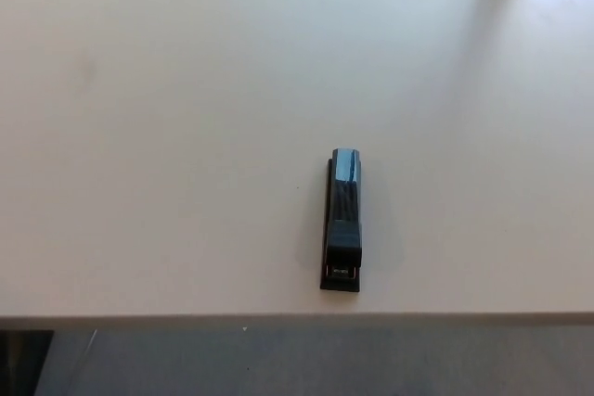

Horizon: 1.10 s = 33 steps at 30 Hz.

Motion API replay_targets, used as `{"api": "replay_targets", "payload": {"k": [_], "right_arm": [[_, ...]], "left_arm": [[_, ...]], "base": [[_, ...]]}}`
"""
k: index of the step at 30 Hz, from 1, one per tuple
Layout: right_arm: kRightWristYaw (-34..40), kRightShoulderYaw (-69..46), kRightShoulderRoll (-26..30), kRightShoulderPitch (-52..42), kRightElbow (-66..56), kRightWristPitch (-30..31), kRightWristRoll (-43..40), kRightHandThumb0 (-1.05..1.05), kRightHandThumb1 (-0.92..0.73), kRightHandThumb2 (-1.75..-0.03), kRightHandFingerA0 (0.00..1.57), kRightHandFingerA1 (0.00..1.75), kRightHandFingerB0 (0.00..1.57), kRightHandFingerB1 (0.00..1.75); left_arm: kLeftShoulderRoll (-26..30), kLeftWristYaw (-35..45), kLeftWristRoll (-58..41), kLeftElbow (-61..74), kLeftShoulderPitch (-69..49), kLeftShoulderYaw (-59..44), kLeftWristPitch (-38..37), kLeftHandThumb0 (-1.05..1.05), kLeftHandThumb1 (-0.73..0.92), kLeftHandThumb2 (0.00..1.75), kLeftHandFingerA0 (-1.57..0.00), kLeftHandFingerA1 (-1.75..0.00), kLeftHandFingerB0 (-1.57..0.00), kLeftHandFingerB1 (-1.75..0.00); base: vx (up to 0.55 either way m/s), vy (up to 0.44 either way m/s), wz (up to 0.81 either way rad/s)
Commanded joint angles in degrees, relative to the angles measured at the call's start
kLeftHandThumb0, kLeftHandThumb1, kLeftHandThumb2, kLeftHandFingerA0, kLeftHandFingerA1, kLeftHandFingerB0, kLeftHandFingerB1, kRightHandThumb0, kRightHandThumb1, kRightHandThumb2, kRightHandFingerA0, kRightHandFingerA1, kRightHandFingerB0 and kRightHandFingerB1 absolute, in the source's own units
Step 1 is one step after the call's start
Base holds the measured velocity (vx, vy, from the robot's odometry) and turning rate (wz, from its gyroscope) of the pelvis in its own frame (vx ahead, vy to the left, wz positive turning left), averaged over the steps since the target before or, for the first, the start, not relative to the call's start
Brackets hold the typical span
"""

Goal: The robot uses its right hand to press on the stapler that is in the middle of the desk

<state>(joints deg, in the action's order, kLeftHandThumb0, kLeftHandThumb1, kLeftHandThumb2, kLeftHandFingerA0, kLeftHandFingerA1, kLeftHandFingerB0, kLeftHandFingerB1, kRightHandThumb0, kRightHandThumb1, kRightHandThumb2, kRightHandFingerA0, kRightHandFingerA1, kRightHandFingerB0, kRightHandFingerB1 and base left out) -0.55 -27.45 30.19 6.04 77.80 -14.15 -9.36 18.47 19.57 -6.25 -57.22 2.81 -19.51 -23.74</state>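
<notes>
Black stapler (342, 220) alone on desk (167, 136)

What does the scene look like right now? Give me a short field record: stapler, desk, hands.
stapler: black stapler, lying flat, long axis running away from the robot, nothing touching it
position: right of picture centre, near the desk's front edge
desk: light, plain desk
left hand: not in view
right hand: not in view
task state: press not yet begun

Glossy, seemingly plastic stapler (342, 220); smooth matt desk (167, 136).
</notes>
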Motion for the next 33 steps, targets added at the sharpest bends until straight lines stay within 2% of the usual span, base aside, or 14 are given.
{"api": "replay_targets", "payload": {"k": [1, 12, 14, 15, 16, 17, 18, 19, 21, 28, 29, 30, 32, 33], "right_arm": [[-3.21, 1.85, -1.23, -1.25, 0.32, 6.39, 1.62, -0.15, -0.71, -0.67, 1.08, 0.77, 0.74, 0.63], [-13.86, 7.52, -3.43, -1.6, 0.78, 15.47, 3.83, -0.41, -0.69, -0.61, 0.94, 0.62, 0.47, 0.39], [-17.23, 8.4, -3.73, -1.8, 0.63, 14.84, 4.51, -0.54, -0.68, -0.6, 0.42, 0.4, 0.27, 0.3], [-18.23, 8.76, -3.71, -1.83, 0.57, 14.79, 4.75, -0.66, -0.57, -0.84, 0.14, 0.43, 0.08, 0.39], [-19.76, 9.16, -3.6, -1.76, 0.49, 14.96, 4.9, -0.67, -0.57, -0.94, 0.0, 0.33, 0.0, 0.28], [-21.1, 9.25, -3.66, -1.62, 0.4, 14.86, 4.72, -0.74, -0.63, -0.89, 0.0, 0.15, 0.0, 0.11], [-21.96, 8.86, -3.87, -1.54, 0.31, 14.58, 4.16, -0.81, -0.67, -1.0, 0.0, 0.15, 0.0, 0.11], [-22.02, 8.35, -3.99, -1.23, 0.26, 14.52, 3.62, -0.88, -0.67, -1.01, 0.0, 0.1, 0.0, 0.09], [-21.62, 8.35, -4.06, -0.94, 0.16, 14.06, 3.73, -0.91, -0.68, -1.04, 0.0, 0.07, 0.0, 0.07], [-22.17, 7.69, -6.13, 0.52, -1.15, 11.75, 2.87, -0.89, -0.78, -1.06, 0.0, 0.04, 0.01, 0.08], [-22.2, 8.57, -6.43, 0.52, -1.43, 10.99, 3.69, -0.92, -0.79, -1.09, 0.0, 0.04, 0.0, 0.06], [-22.55, 8.87, -7.0, 0.62, -1.89, 10.09, 3.81, -0.99, -0.82, -1.1, 0.0, 0.0, 0.0, 0.0], [-23.11, 9.83, -8.17, -0.03, -2.89, 5.69, 4.4, -1.0, -0.84, -1.12, 0.0, 0.0, 0.0, 0.0], [-22.86, 9.69, -8.75, -0.02, -3.27, 4.94, 4.03, -1.0, -0.81, -1.1, 0.0, 0.01, 0.0, 0.0]], "left_arm": [[1.22, -0.52, -0.86, 0.22, -0.68, -0.02, 0.81, -0.76, 0.69, 1.09, 0.0, -0.46, -0.08, -0.43], [1.89, -1.2, 0.22, -0.23, -1.92, 1.36, -0.09, -0.79, 0.71, 1.11, 0.0, -0.46, -0.1, -0.43], [1.76, -0.87, -0.1, -0.22, -2.05, 1.29, -0.22, -0.79, 0.71, 1.11, 0.0, -0.45, -0.1, -0.42], [1.69, -0.87, -0.18, -0.23, -2.13, 1.24, -0.2, -0.78, 0.71, 1.1, 0.0, -0.45, -0.11, -0.43], [1.62, -0.9, -0.26, -0.32, -2.19, 1.19, -0.06, -0.74, 0.92, 0.74, -0.08, -0.41, -0.09, -0.34], [1.65, -1.0, -0.2, -0.38, -2.23, 1.21, 0.03, -0.8, 0.71, 1.11, 0.0, -0.45, -0.11, -0.43], [1.69, -1.09, -0.11, -0.34, -2.37, 1.25, -0.06, -0.8, 0.71, 1.11, 0.0, -0.45, -0.11, -0.42], [1.76, -1.01, -0.1, -0.36, -2.31, 1.27, 0.1, -0.71, 0.92, 0.72, -0.07, -0.38, -0.08, -0.34], [1.77, -0.97, -0.08, -0.55, -2.37, 1.32, 0.39, -0.72, 0.92, 0.72, -0.07, -0.38, -0.08, -0.33], [2.21, -0.35, 0.0, -1.2, -2.65, 2.13, 1.39, -0.68, 0.92, 0.73, -0.03, -0.33, -0.04, -0.3], [2.39, -0.2, 0.04, -1.37, -2.74, 2.28, 1.61, -0.69, 0.76, 1.11, -0.02, -0.41, -0.01, -0.36], [2.65, -1.17, 0.65, -1.23, -2.78, 2.78, 2.61, -0.68, 0.92, 0.75, -0.06, -0.33, -0.06, -0.3], [2.77, -1.23, 0.64, -1.3, -3.01, 3.0, 2.59, -0.67, 0.92, 0.75, -0.06, -0.33, -0.06, -0.3], [2.83, -1.16, 0.57, -1.11, -3.22, 3.14, 3.24, -0.68, 0.76, 1.11, 0.0, -0.41, -0.02, -0.37]], "base": [[0.0, 0.0, 0.0], [0.0, 0.0, 0.0], [0.0, 0.0, 0.0], [0.0, 0.0, 0.0], [0.0, 0.0, 0.0], [0.0, 0.0, 0.0], [0.0, 0.0, 0.0], [0.0, 0.0, 0.0], [0.0, 0.0, 0.0], [0.0, 0.0, 0.0], [0.0, 0.0, 0.0], [0.0, 0.0, 0.0], [0.0, 0.0, 0.0], [0.0, 0.0, 0.0]]}}
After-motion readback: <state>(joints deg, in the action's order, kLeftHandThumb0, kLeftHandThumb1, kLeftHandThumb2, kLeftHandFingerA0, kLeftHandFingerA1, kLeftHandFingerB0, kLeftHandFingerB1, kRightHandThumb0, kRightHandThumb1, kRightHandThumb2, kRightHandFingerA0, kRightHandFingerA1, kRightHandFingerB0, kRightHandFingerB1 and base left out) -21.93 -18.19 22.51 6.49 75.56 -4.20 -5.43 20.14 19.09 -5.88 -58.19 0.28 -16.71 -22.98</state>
